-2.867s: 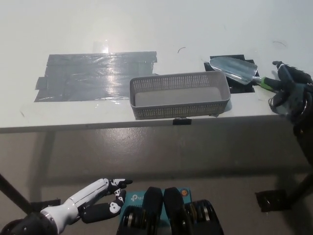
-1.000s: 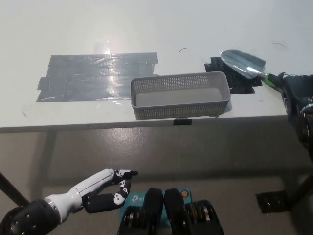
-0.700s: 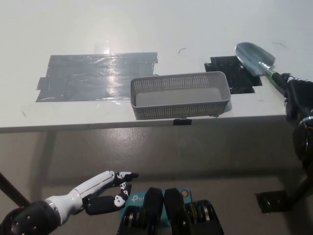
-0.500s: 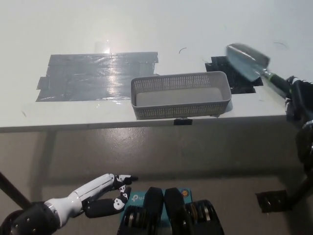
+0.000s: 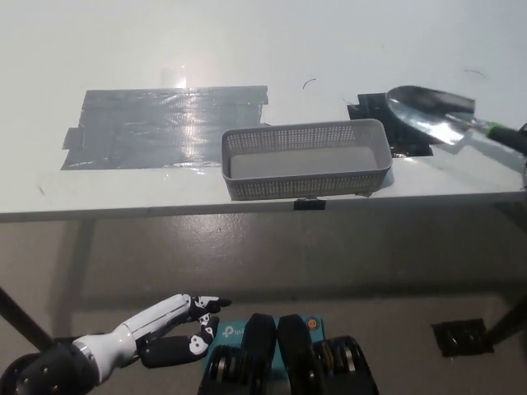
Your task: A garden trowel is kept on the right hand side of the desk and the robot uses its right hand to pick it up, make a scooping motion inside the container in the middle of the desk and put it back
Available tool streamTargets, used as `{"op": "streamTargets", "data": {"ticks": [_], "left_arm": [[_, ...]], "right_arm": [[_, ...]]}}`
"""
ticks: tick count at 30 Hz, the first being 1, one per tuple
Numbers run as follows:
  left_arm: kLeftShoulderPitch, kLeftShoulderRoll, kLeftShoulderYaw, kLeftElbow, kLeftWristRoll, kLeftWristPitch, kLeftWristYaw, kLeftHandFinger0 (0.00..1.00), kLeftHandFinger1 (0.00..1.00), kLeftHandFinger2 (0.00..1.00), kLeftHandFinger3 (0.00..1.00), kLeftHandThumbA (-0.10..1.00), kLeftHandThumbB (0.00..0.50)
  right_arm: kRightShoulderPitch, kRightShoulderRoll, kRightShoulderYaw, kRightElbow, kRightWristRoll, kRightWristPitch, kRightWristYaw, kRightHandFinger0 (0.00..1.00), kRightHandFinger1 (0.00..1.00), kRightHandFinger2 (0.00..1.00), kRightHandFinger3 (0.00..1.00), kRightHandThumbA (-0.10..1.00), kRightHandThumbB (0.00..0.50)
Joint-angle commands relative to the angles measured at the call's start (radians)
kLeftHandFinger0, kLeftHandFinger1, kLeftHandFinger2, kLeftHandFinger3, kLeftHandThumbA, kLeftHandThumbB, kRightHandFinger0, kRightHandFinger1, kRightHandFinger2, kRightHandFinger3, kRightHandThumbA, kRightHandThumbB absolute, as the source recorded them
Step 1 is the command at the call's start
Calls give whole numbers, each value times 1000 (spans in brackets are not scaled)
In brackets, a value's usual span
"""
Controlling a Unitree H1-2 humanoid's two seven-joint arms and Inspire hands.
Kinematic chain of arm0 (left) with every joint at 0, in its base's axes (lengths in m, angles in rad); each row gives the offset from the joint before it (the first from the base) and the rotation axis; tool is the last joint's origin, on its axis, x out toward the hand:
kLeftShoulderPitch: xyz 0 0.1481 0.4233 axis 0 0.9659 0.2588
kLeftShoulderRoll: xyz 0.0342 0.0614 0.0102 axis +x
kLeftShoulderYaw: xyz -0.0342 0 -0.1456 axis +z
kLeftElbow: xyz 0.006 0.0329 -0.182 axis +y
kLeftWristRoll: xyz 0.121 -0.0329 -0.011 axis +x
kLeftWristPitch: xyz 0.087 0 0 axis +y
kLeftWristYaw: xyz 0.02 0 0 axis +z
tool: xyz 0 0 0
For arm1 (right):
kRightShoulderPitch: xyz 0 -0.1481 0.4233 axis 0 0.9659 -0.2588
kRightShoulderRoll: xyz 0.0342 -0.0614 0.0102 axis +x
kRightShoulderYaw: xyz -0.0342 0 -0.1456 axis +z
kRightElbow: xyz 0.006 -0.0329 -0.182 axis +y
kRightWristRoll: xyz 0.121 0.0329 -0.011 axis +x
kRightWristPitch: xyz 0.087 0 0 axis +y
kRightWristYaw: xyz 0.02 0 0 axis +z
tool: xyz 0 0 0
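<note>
Out ahead of the right hand (image 5: 522, 141), which is nearly cut off at the frame's edge, the trowel (image 5: 428, 111) hangs blade-first just beside the basket (image 5: 306, 179). Pickup looks done; scooping and return remain. That hand grips the trowel's handle. The left hand (image 5: 173, 325) rests low, fingers apart, empty.
</note>
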Motion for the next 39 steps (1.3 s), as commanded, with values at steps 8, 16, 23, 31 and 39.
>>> {"op": "streamTargets", "data": {"ticks": [8, 16, 23, 31, 39], "left_arm": [[-4, 23, 12, -11, 9, -19, -6, 1000, 1000, 1000, 1000, 1000, 297], [-12, 27, 14, -9, -6, -6, -20, 1000, 1000, 1000, 1000, 1000, 264], [-11, 28, 14, -8, -6, -4, -19, 1000, 1000, 1000, 1000, 1000, 273], [-6, 29, 14, -6, -6, 1, -18, 1000, 1000, 1000, 1000, 1000, 293], [-7, 32, 11, -9, -5, 6, -23, 1000, 1000, 1000, 1000, 1000, 280]], "right_arm": [[-82, -94, -51, -99, 42, -40, 100, 0, 291, 582, 439, -100, 14], [-97, -115, -52, -151, 52, -41, 209, 0, 365, 649, 522, -100, 0], [-175, -136, -52, -172, 50, -39, 300, 0, 336, 600, 500, -100, 4], [-248, -151, -47, -212, 48, -19, 400, 0, 281, 530, 375, -100, 0], [-315, -155, -44, -253, 71, 1, 524, 0, 196, 429, 251, -100, 155]]}}
